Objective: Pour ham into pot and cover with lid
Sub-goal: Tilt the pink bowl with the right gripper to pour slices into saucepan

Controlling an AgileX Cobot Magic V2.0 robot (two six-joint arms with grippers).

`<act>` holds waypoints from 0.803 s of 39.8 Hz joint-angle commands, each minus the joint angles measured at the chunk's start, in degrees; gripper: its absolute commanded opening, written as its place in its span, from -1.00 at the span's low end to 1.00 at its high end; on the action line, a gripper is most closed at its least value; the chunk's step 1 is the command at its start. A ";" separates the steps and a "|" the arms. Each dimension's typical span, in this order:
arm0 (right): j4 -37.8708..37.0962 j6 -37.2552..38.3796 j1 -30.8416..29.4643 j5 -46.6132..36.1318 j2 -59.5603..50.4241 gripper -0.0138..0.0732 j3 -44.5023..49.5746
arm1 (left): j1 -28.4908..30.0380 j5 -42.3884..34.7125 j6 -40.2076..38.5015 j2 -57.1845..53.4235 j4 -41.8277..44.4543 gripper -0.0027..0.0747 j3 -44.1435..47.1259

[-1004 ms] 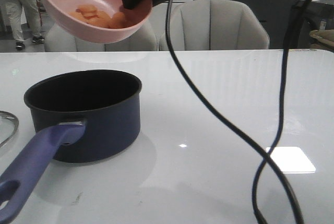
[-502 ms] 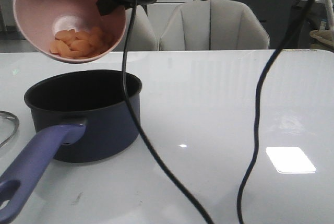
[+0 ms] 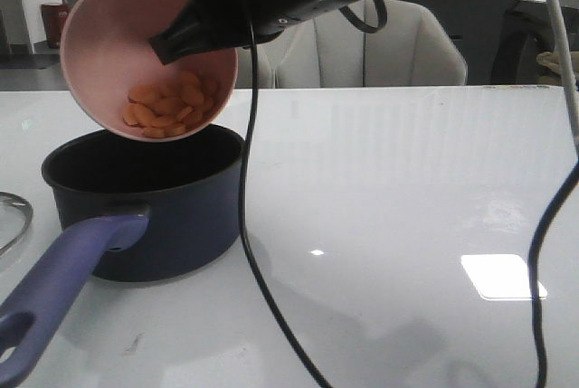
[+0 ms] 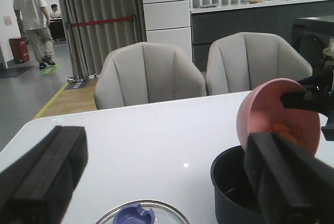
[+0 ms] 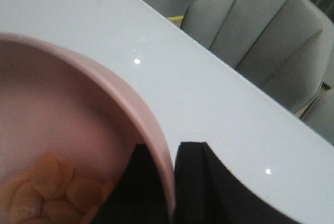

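Note:
My right gripper [image 3: 176, 42] [image 5: 169, 182] is shut on the rim of a pink bowl [image 3: 113, 44] [image 5: 62, 119], one finger inside and one outside. The bowl is tipped steeply just above the dark navy pot [image 3: 145, 198] [image 4: 235, 187]. The orange ham [image 3: 167, 106] [image 5: 47, 187] lies heaped at the bowl's low edge, still inside it. The pot's purple-blue handle [image 3: 63, 288] points toward the front left. The glass lid [image 4: 142, 214] with its purple-blue knob lies on the table left of the pot, only its rim [image 3: 11, 221] showing in the front view. Above it my left gripper [image 4: 167, 182] hangs open, holding nothing.
A black cable [image 3: 262, 279] hangs from the right arm and trails across the white table [image 3: 407, 189] in front of the pot. Grey chairs [image 3: 371, 44] stand behind the table's far edge. A person [image 4: 34, 20] stands far off.
The pink bowl has swung from high at the left down to just over the pot's rim and tipped further. The ham has slid to the bowl's low edge.

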 commanded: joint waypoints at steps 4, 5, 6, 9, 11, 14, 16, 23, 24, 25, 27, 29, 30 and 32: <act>-5.21 -4.13 1.04 -10.12 -2.21 -0.37 -1.58 | -0.53 -4.67 -0.20 0.68 -0.30 0.63 -1.24; -5.18 -4.79 1.19 -10.49 -2.06 -0.37 -1.58 | -0.53 -4.67 -0.20 0.68 -0.30 0.63 -1.24; -5.18 -5.53 1.31 -10.96 -2.07 -0.37 -1.53 | -0.53 -4.67 -0.20 0.68 -0.30 0.62 -1.24; -5.18 -6.92 1.74 -13.20 -2.00 -0.37 -1.54 | -0.53 -4.67 -0.20 0.68 -0.30 0.59 -1.24; -5.64 -7.56 1.95 -15.30 -2.00 -0.37 -1.54 | -0.53 -4.67 -0.20 0.68 -0.30 0.57 -1.24; -6.26 -8.89 2.19 -18.26 -2.00 -0.37 -1.54 | -0.53 -4.67 -0.20 0.68 -0.30 0.53 -1.24; -6.52 -9.77 2.25 -19.89 -2.00 -0.37 -1.54 | -0.53 -4.67 -0.20 0.68 -0.30 0.51 -1.24; -6.87 -13.17 2.32 -24.20 -1.52 -0.37 -1.54 | -0.53 -4.67 -0.20 0.68 -0.30 0.38 -1.24; -6.87 -13.55 2.32 -24.88 -1.33 -0.37 -1.54 | -0.53 -4.67 -0.20 0.68 -0.30 0.37 -1.24; -6.94 -13.79 2.32 -26.03 -1.08 -0.37 -1.54 | -0.53 -4.67 -0.20 0.68 -0.30 0.35 -1.24; -7.55 -13.91 2.32 -28.61 -0.61 -0.37 -1.24 | -0.53 -4.67 -0.20 0.68 -0.30 0.30 -1.24; -8.21 -13.91 2.32 -32.44 -0.27 -0.37 -0.42 | -0.53 -4.67 -0.20 0.68 -0.30 0.26 -1.24; -8.52 -13.91 2.32 -34.00 -0.12 -0.37 0.07 | -0.53 -4.67 -0.20 0.68 -0.30 0.24 -1.24; -9.11 -13.91 2.32 -36.82 0.02 -0.37 1.14 | -0.53 -4.67 -0.20 0.68 -0.30 0.21 -1.24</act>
